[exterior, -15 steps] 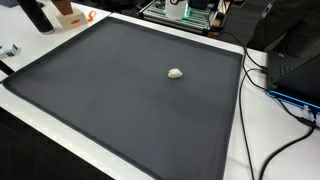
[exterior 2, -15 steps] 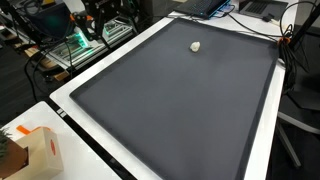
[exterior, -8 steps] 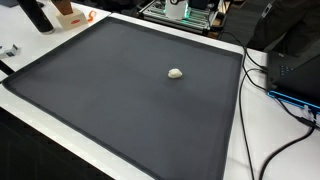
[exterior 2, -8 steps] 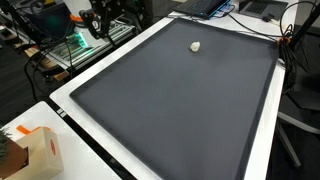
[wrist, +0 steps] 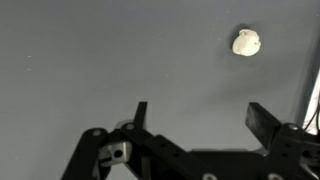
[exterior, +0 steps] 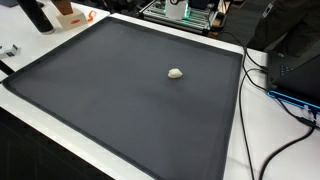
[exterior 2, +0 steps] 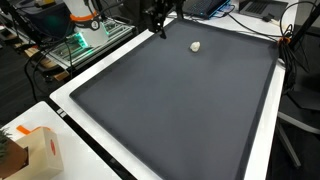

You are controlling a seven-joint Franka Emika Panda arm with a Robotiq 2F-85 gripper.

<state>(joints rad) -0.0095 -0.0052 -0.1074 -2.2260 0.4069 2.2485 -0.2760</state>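
Above the mat [wrist: 100,60], my jaws stand wide apart and empty. A white lump [wrist: 246,42] lies near them, apart, on the mat.

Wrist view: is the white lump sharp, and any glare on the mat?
Wrist view: white lump slightly soft but readable, mat evenly lit with no glare, open gripper a dark silhouette along the bottom. In an exterior view the gripper is dark and indistinct at the mat's edge; the lump's shadow is faint.
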